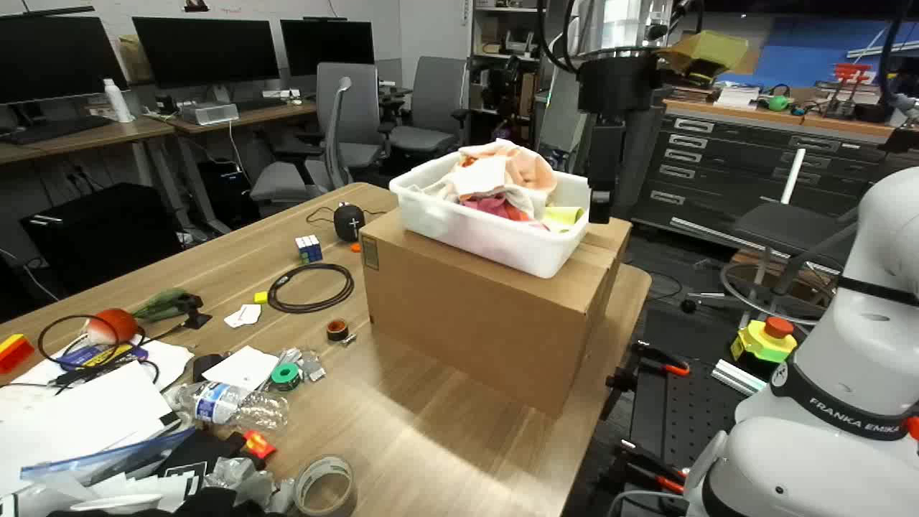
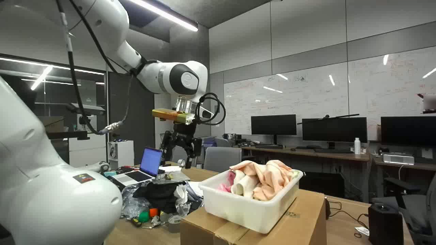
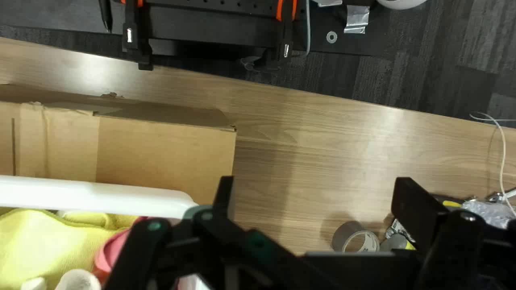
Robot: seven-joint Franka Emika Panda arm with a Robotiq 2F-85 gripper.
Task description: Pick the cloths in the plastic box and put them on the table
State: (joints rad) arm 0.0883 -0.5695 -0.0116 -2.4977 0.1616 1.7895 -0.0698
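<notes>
A white plastic box (image 1: 488, 240) holds a heap of cloths; it also shows in an exterior view (image 2: 238, 211) and the wrist view (image 3: 88, 195). A peach cloth (image 2: 272, 173) lies on top. A yellow cloth (image 3: 40, 241) and a pink cloth (image 3: 111, 251) show in the wrist view. The wooden table (image 1: 438, 438) is below. My gripper (image 3: 316, 187) is open and empty, pointing down, with bare table between its fingers. It is above and beside the box, which is at lower left in the wrist view. It also shows in an exterior view (image 2: 177, 158).
The plastic box stands on a large cardboard box (image 1: 467, 316) on the table. A tape roll (image 1: 325, 487), a plastic bottle (image 1: 230, 404), papers, a coiled cable (image 1: 312, 289) and a laptop (image 2: 150, 163) lie about. The table edge (image 3: 282, 86) runs along the robot's side.
</notes>
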